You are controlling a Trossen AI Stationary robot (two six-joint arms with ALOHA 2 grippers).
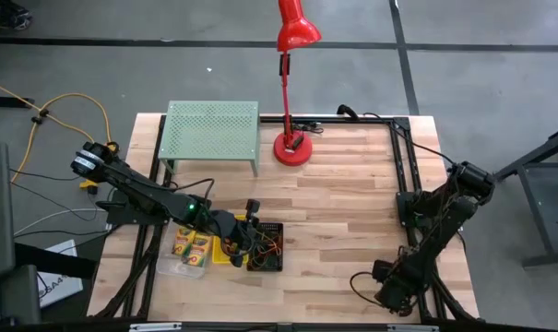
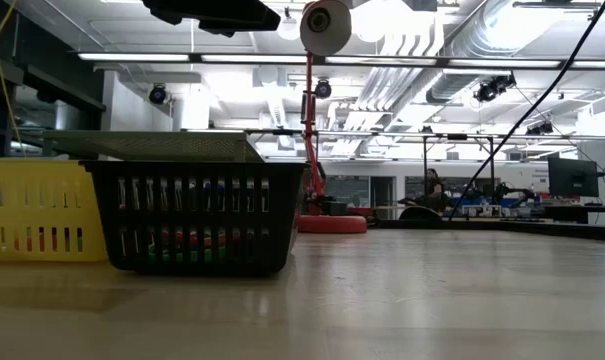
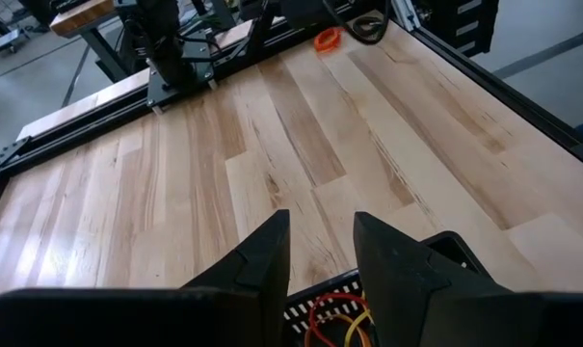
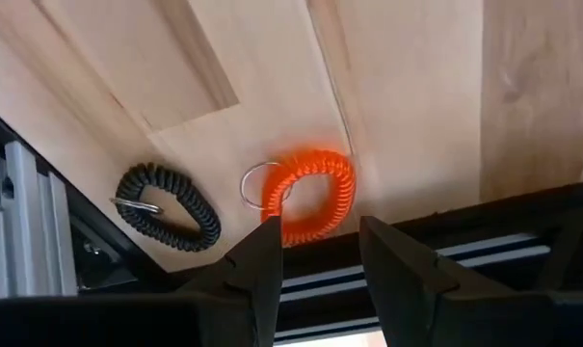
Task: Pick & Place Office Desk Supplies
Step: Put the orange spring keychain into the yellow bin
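the left tool [image 1: 251, 232] hangs over the black mesh bin [image 1: 266, 247] at the near left part of the wooden surface [image 1: 343, 212]. its fingers [image 3: 262, 265] stand slightly apart with nothing between them, so it is released. in the left wrist view, red and yellow loops [image 3: 334, 323] show inside the bin just beneath the fingers.

just left of the mesh bin sits the yellow bin [image 1: 225, 254], touching or almost touching it; in the low view the yellow bin [image 2: 37, 210] and the black mesh bin [image 2: 197, 215] stand side by side. farther left, the clear bin [image 1: 186, 263] holds yellow crayon boxes [image 1: 194, 245] with green and red print.

the right tool [image 1: 382, 293] is low at the near right corner of the surface, beside the frame rail. its fingers [image 4: 262, 265] are parted and empty, released. just beyond them lies an orange coiled loop [image 4: 315, 198] with a thin metal ring, flat on the wood near the edge. a black coiled loop [image 4: 171, 207] lies beside it, close but apart.

at the far side stand the light-green perforated rack [image 1: 212, 132] and the red desk lamp [image 1: 292, 83], its round base on the surface just right of the rack.
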